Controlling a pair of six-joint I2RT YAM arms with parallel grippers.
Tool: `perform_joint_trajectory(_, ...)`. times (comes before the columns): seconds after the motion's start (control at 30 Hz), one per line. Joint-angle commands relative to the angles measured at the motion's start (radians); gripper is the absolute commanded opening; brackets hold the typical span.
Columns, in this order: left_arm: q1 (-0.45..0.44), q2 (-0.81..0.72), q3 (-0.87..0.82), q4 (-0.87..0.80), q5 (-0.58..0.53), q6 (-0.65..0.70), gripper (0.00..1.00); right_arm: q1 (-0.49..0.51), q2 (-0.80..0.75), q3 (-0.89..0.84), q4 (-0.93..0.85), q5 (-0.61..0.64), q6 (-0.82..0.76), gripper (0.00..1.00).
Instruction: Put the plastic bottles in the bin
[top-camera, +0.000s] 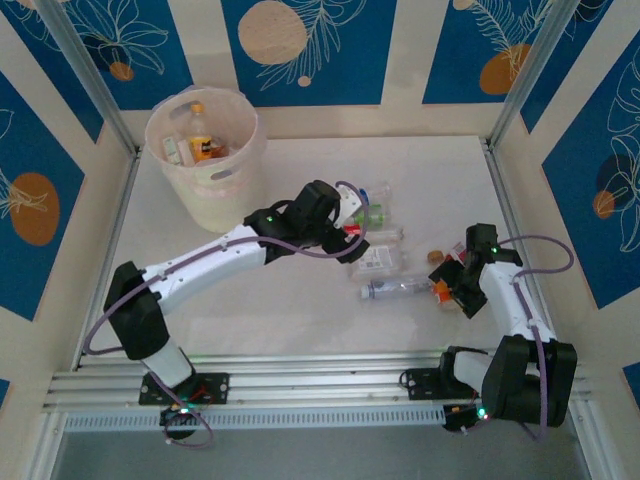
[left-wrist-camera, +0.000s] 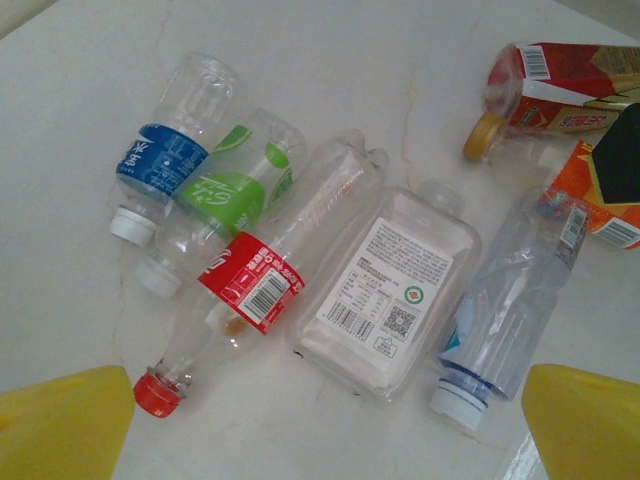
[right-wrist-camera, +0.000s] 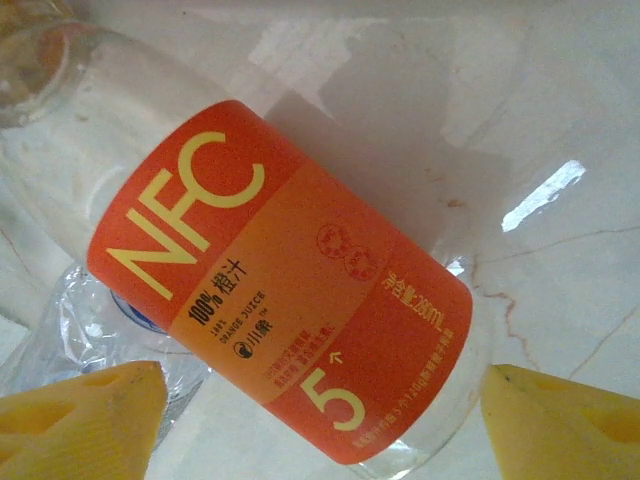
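Note:
Several plastic bottles lie in a cluster mid-table: a blue-labelled one, a green-labelled one, a red-labelled one with a red cap, a flat clear one with a white label and a clear one with a white cap. My left gripper hovers open well above them, holding nothing. An orange-labelled juice bottle lies between the yellow fingers of my right gripper; narrow gaps show on both sides. The bin stands at the far left with bottles inside.
A red-and-brown bottle lies beyond the cluster, near the right gripper. Another clear bottle lies partly under the orange-labelled one. Metal frame posts and patterned walls close in the table on three sides.

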Motion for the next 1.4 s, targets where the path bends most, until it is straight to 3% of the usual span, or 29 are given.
perform_joint_trajectory(0.0,-0.013,0.016,0.034,0.026,0.021,-0.017,1.00,0.000,0.007,-0.015,0.021,-0.062,0.007,0.81)
perform_joint_trajectory(0.57,-0.014,0.037,0.062,0.008,-0.011,-0.018,1.00,0.096,0.090,0.037,0.109,-0.070,0.013,0.76)
perform_joint_trajectory(0.9,-0.014,0.041,0.068,0.002,-0.018,-0.018,0.99,0.101,0.171,0.108,0.115,-0.006,-0.012,0.85)
perform_joint_trajectory(1.37,-0.014,0.028,0.060,-0.009,-0.057,-0.026,1.00,0.144,0.070,0.148,-0.028,-0.020,0.013,0.96)
